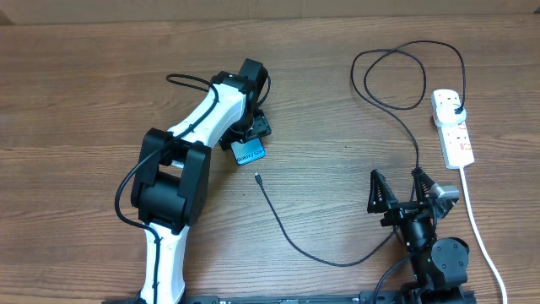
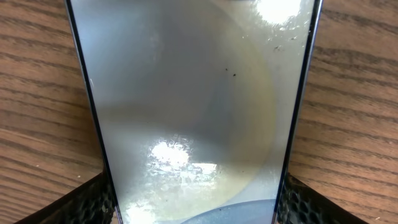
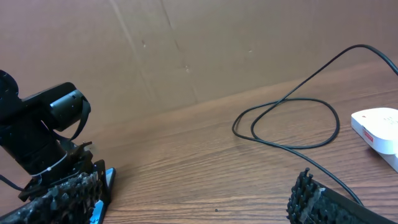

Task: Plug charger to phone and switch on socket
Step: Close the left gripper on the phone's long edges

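Centrally, item one: phone [image 1: 249,153], flat on the table [image 1: 84,84], just left of middle in the overhead view. Only its lower end shows from under the left gripper [image 1: 251,128]. In the left wrist view the phone's pale screen [image 2: 193,112] fills the frame.

Item two: left gripper. Its jaws straddle the phone, and the fingers [image 2: 93,202] sit at both long edges in the bottom corners of the wrist view. Contact looks likely, but I cannot tell whether the squeeze is made.

Item three: charger [image 1: 337,263], a thin black cable.
- Its small tip [image 1: 256,177] lies loose, just below and right of the phone, not touching it.
- The cable sweeps along the lower middle, loops at upper right, and ends in a white plug [image 1: 456,108] seated in the socket [image 1: 453,131].

Item four: socket, at the right edge, with its white cord [image 1: 477,219] trailing down. The switch position is too small to read.

Item five: right gripper [image 1: 398,184], at lower right, spread wide and empty, well apart from the tip.

Handling note: the step in hand looks like securing the phone.
- Grip squarely across the long edges.
- Keep the phone flat.
- Leave the end nearest the tip uncovered.
- Hold steady enough to resist the push of insertion.
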You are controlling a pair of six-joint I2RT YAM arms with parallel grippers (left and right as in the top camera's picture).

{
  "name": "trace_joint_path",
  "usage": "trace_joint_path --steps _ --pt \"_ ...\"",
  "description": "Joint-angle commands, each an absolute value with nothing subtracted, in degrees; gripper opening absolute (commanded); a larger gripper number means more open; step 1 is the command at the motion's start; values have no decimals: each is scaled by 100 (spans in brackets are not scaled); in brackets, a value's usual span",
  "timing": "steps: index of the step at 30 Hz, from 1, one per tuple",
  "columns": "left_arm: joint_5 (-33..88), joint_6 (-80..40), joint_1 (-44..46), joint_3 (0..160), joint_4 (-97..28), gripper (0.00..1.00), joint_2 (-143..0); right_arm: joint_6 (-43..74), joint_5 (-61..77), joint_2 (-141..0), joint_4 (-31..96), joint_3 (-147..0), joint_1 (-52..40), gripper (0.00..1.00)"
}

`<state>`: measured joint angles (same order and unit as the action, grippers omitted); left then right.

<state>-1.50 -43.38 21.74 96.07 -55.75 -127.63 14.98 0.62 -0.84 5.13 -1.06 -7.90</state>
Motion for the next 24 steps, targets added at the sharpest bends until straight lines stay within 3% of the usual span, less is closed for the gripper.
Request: trace_joint_path --steps 1,21,24 --pt "3 -4372 2178 9542 -5524 72 -13179 1492 10 -16 473 -45 -768 100" --pt "-8 -4327 2178 9765 -5710 51 -13176 1492 10 -16 473 -45 -768 100" --pt "-16 -4270 2178 10027 -5898 42 -13176 1492 10 -16 473 -45 -768 100"
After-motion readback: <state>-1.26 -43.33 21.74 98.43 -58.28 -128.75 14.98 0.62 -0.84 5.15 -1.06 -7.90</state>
